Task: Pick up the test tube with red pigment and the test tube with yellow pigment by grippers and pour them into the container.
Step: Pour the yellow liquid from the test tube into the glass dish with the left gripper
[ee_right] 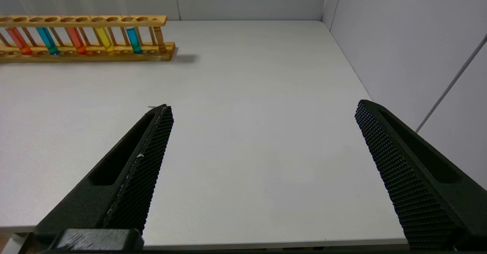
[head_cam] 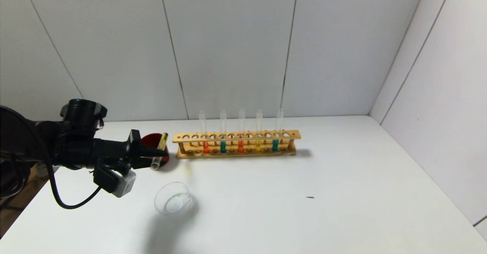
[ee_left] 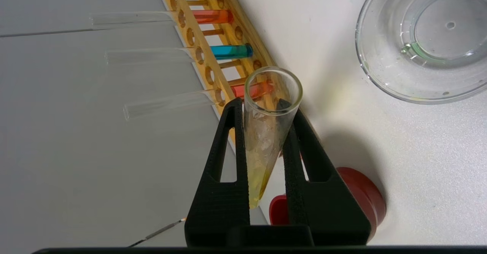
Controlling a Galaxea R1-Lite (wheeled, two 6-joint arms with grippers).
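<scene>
Dark red cup (head_cam: 153,143), tan wooden rack (head_cam: 236,137), black fingers (ee_left: 228,159).

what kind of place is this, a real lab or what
Probably a staged lab-style test bench, not a working lab: a wooden test tube rack with coloured liquids stands on a bare white table walled by plain white panels, and the left gripper holds a test tube with yellow pigment near a glass dish.
</scene>
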